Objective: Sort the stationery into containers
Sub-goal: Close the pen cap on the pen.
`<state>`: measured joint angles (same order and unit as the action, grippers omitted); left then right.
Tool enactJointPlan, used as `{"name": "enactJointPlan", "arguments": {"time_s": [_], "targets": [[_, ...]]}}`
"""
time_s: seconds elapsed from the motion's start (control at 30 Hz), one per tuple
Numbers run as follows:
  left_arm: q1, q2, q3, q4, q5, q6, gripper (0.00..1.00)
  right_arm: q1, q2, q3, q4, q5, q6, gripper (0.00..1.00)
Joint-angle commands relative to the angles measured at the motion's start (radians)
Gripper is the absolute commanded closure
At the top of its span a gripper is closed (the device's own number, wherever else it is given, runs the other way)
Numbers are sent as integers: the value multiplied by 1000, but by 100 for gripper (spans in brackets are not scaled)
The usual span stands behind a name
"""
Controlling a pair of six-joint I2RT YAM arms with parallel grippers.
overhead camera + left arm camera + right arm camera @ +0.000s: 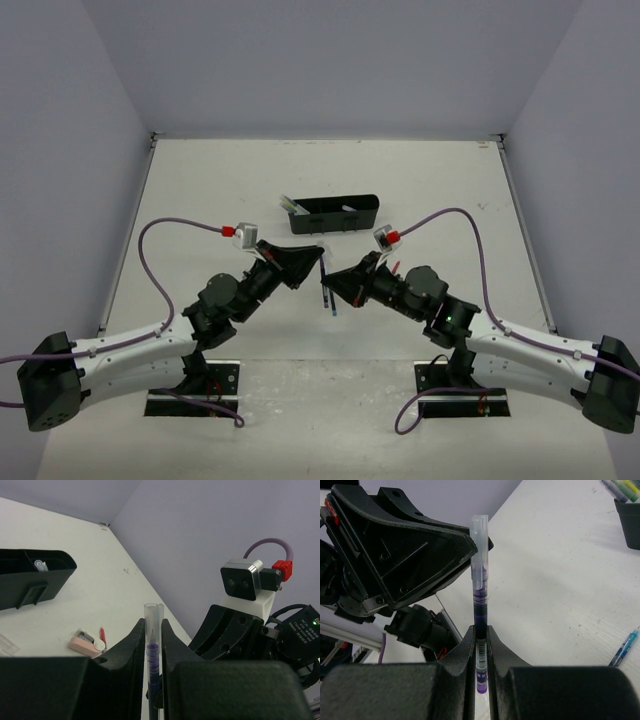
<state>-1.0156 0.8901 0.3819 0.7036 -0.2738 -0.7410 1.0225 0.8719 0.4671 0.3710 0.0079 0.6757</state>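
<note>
A purple pen with a clear cap [326, 290] is held between both grippers above the table. My left gripper [153, 622] is shut on its clear cap end [153, 611]. My right gripper [480, 630] is shut on its lower barrel [480, 595]. The grippers meet in the top view, left [319, 262] and right [336, 284]. The black organizer tray [362, 215] stands behind them with pens in its left end. A pinkish eraser [82, 645] and a red pen [102, 634] lie on the table. A blue pen [625, 650] lies to the right.
The tray also shows in the left wrist view [30, 580] and in the right wrist view [627, 525], where yellow-green pens [622, 489] stick out of it. White walls enclose the table on three sides.
</note>
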Motion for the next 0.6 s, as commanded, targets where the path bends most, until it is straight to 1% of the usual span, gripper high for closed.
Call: {"name": "enactJointPlan", "arguments": {"time_s": [0.0, 0.13, 0.3, 0.37, 0.47, 0.57], "targets": [[-3, -7, -36, 33, 2, -35, 100, 0, 15, 75, 61, 58, -33, 100], [-3, 3, -24, 11, 16, -54, 100, -1, 22, 102, 97, 78, -116, 100], [-3, -6, 19, -108, 6, -77, 100, -2, 18, 123, 142, 97, -272, 100], [-3, -10, 43, -158, -5, -93, 100, -4, 22, 126, 152, 90, -306, 100], [-3, -22, 50, -189, -18, -106, 100, -4, 29, 124, 169, 80, -305, 100], [-3, -43, 35, -164, -22, -97, 99, -2, 56, 121, 189, 52, -276, 100]]}}
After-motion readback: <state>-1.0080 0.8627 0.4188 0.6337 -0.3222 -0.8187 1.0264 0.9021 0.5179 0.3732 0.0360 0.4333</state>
